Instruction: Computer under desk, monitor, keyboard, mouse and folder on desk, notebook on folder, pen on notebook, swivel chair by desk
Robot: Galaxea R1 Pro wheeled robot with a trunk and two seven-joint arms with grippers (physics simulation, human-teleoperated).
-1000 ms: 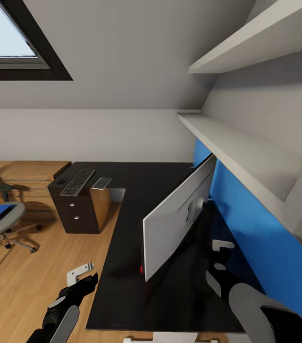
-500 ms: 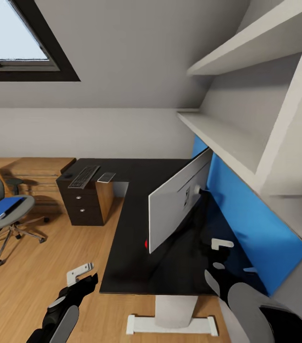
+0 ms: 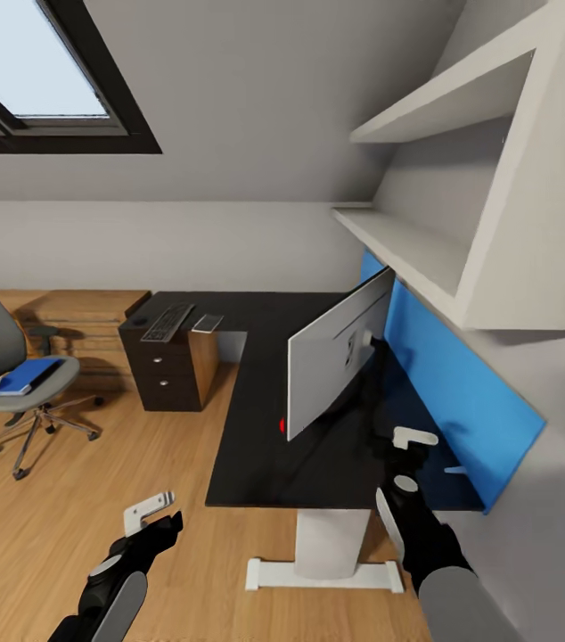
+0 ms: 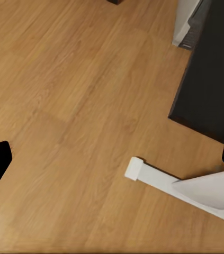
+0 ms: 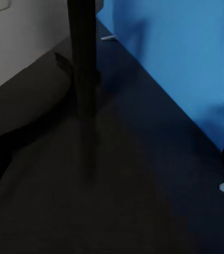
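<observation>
head cam looking over the bedroom [image 3: 229, 116], skylight [image 3: 24, 80] up at 10 o'clock. the desk [image 3: 318, 446] runs from centre frame back toward 11 o'clock, black top, white pedestal leg [image 3: 325, 548] at 6 o'clock, blue back panel [image 3: 447, 383] along its 3 o'clock side. the monitor [image 3: 336, 361] stands on the desk, white back toward us, red dot [image 3: 282, 425] by its near lower corner. far end of the desk, approx 11 o'clock: the keyboard [image 3: 167, 322] lies flat on top, a small flat grey square [image 3: 208, 323] just beside it; black drawer unit [image 3: 165, 379] under that end. mouse: too small to pick out.

the swivel chair [image 3: 17, 379] sits at 9 o'clock, well apart from the desk, on the wood floor [image 3: 51, 508]. the folder [image 3: 22, 375], bright blue, lies on its seat w/ smth dark along one edge, can't tell what.

left gripper [image 3: 151, 511] hangs low at 7 o'clock over the floor, fingers spread wide; left wrist cam shows floor, desk corner [image 4: 212, 79] and the pedestal's white foot [image 4: 180, 185] between dark fingertips at the frame edges. right gripper [image 3: 410, 444] reaches over the desk at 5 o'clock, behind the monitor, near the blue panel; can't tell how its fingers stand. right wrist cam: black stand [image 5: 82, 63], desk top, blue panel close by.
</observation>
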